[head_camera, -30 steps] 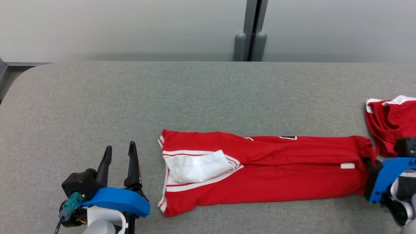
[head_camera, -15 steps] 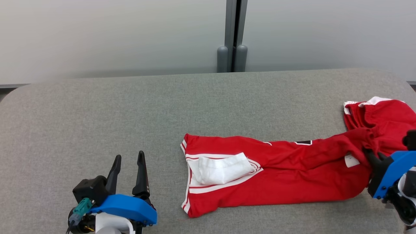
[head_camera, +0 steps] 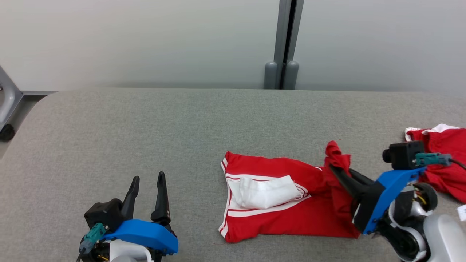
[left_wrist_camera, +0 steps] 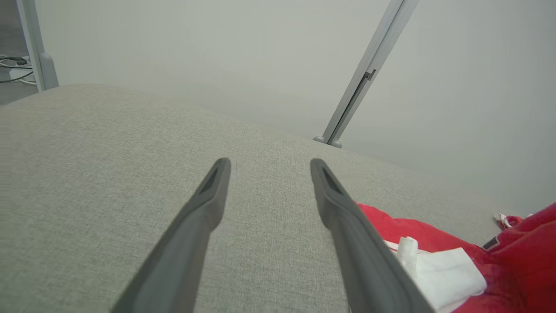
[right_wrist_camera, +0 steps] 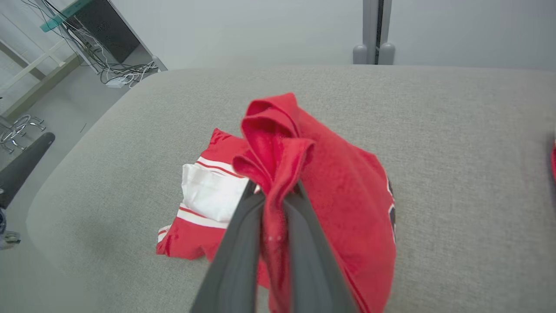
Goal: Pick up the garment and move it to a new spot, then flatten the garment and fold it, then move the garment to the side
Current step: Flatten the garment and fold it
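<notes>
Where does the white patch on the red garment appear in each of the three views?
Head view: white patch low, right of centre, on the red garment.
Left wrist view: white patch in the bottom right corner.
Right wrist view: white patch left of centre.
Shared landmark: grey post behind the table.

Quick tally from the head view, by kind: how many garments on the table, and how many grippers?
Red garments: 2, the held garment and a second garment at the right end of the table
Grippers: 2, the left gripper open, the right gripper shut on the held garment
Total: 4
</notes>
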{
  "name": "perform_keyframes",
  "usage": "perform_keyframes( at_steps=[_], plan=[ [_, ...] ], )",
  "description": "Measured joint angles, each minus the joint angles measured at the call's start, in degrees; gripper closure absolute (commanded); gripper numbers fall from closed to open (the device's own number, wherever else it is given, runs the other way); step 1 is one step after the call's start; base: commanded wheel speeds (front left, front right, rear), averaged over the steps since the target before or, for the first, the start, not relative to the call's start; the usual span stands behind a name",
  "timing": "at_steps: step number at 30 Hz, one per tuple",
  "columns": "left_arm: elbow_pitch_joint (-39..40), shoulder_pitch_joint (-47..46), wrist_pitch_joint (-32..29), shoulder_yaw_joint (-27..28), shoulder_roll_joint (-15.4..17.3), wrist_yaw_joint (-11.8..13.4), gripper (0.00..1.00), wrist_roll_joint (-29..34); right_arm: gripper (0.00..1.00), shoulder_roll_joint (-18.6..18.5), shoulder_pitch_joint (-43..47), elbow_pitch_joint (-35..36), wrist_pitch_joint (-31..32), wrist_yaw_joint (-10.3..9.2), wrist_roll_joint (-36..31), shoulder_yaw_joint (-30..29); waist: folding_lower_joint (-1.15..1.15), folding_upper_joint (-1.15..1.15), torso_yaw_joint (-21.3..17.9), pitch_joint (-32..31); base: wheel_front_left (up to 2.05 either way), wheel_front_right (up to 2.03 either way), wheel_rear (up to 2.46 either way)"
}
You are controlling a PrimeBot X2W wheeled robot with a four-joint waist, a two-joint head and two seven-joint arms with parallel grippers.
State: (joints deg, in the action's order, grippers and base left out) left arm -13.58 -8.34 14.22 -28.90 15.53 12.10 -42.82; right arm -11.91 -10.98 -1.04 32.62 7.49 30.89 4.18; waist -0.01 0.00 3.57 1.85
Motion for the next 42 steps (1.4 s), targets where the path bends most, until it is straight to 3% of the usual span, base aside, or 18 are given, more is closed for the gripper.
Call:
perform_keyframes(
  at_steps=[6, 10, 21, 22, 23, 24, 29, 34, 42],
  plan=[
    [0.00, -0.53, 0.03, 0.03, -0.35, -0.19, 0.00, 0.01, 1.00, 5.24, -2.14, -2.72, -1.75, 0.00, 1.86, 3.87, 0.00, 0.00, 2.16, 1.60, 0.00, 0.00, 0.00],
    [-0.26, -1.52, 0.10, -0.05, -1.20, -0.64, 0.00, 0.08, 1.00, 8.29, -4.93, -8.69, -5.00, -0.01, 3.97, 7.03, 0.01, 0.00, 4.21, 3.01, 0.00, 0.00, 0.00],
    [-1.85, -3.65, 0.52, -0.01, -2.90, -1.91, 0.00, 0.65, 0.98, 9.01, -11.60, -23.61, -14.28, -0.01, 12.22, 15.88, 0.01, 0.00, 7.54, 5.50, 0.00, 0.00, 0.00],
    [-2.05, -3.68, 0.53, 0.04, -3.03, -2.01, 0.00, 0.70, 0.61, 9.00, -12.42, -25.03, -15.19, -0.01, 12.81, 16.57, 0.01, 0.00, 7.64, 5.63, 0.00, 0.00, 0.00],
    [-2.22, -3.69, 0.54, 0.09, -3.13, -2.05, 0.00, 0.77, 0.10, 9.02, -13.17, -26.29, -16.11, -0.01, 13.34, 17.34, 0.01, 0.00, 7.69, 5.74, 0.00, 0.00, 0.00],
    [-2.32, -3.71, 0.58, 0.13, -3.19, -2.07, 0.00, 0.91, 0.00, 9.01, -13.89, -27.29, -16.75, -0.01, 13.83, 18.29, 0.01, 0.00, 7.74, 5.84, 0.00, 0.00, 0.00],
    [-2.80, -3.81, 0.60, 0.42, -3.56, -2.40, 0.00, 1.07, 0.00, 9.09, -16.77, -29.66, -20.00, -0.01, 17.18, 22.19, 0.01, 0.00, 7.59, 6.13, 0.00, 0.00, 0.00],
    [-2.96, -3.81, 0.68, 0.78, -3.79, -2.56, 0.00, 1.34, 0.00, 9.10, -18.58, -29.91, -23.40, -0.01, 17.53, 22.45, 0.01, 0.00, 6.90, 6.31, 0.00, 0.00, 0.00],
    [-3.18, -4.33, 0.76, 0.88, -4.55, -3.30, 0.00, 2.71, 0.00, 6.16, -20.17, -29.22, -31.51, -0.01, 8.02, 15.84, 0.01, 0.00, 4.79, 6.33, 0.00, 0.00, 0.00]
  ],
)
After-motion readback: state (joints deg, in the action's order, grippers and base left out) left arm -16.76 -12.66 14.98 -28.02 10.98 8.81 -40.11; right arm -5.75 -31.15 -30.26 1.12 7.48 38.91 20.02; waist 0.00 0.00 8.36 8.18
